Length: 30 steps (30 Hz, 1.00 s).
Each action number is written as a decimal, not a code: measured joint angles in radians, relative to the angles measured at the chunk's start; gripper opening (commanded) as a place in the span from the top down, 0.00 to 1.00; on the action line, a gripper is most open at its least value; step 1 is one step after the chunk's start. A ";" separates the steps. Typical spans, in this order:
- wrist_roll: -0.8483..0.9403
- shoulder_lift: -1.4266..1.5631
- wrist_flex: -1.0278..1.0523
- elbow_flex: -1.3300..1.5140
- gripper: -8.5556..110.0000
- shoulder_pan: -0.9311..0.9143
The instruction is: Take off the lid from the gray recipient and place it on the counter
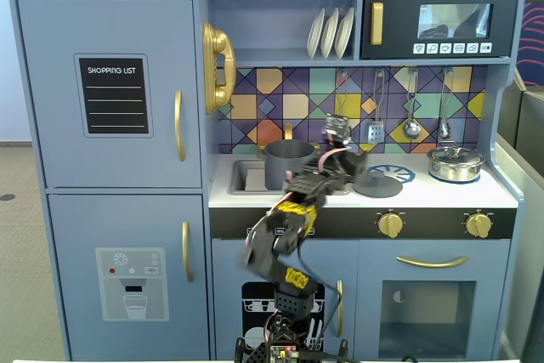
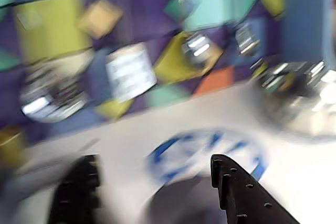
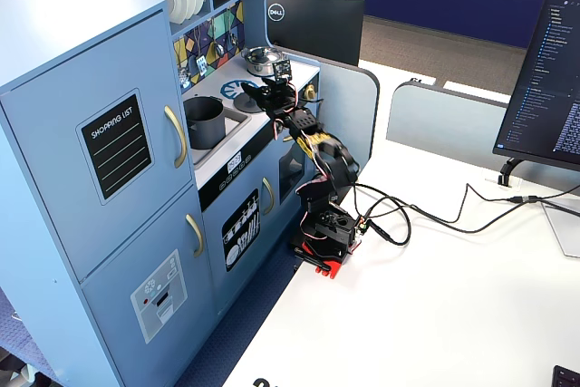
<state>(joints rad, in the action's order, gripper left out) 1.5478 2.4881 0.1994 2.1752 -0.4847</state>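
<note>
A: Lid [image 1: 376, 184] first: where do you make it, relative to your gripper [image 1: 344, 144]?

B: Just below and in front of the fingertips, flat on the counter [image 1: 442, 193], overlapping the blue burner ring [image 2: 210, 150]. The gray recipient [image 1: 287, 164] sits open behind and to the side of your wrist, so the lid looks already off and set down.

A: And the jaws?

B: In the wrist view your two black fingers [image 2: 239, 192] stand well apart with only blurred counter and a dark gray patch between them. You appear to hold nothing.

A: Why leave the lid there?

B: My guess: flat, bare worktop, clear of the sink recess and the shiny silver pot [image 1: 455, 162].

A: Materials?

B: Matte dark gray disc, thin; pot a plain cylinder, same finish. Counter smooth white. The knob is too small to make out.
</note>
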 measured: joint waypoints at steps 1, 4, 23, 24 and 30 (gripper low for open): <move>-0.011 0.063 0.092 0.000 0.93 0.025; -0.029 0.225 0.330 0.012 0.93 0.100; 0.009 0.638 0.808 0.588 0.93 0.515; 0.012 0.650 0.808 0.629 0.93 0.523; 0.048 0.680 0.842 0.811 0.93 0.526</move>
<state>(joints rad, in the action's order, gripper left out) 1.5953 3.1677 1.0416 2.9867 0.0414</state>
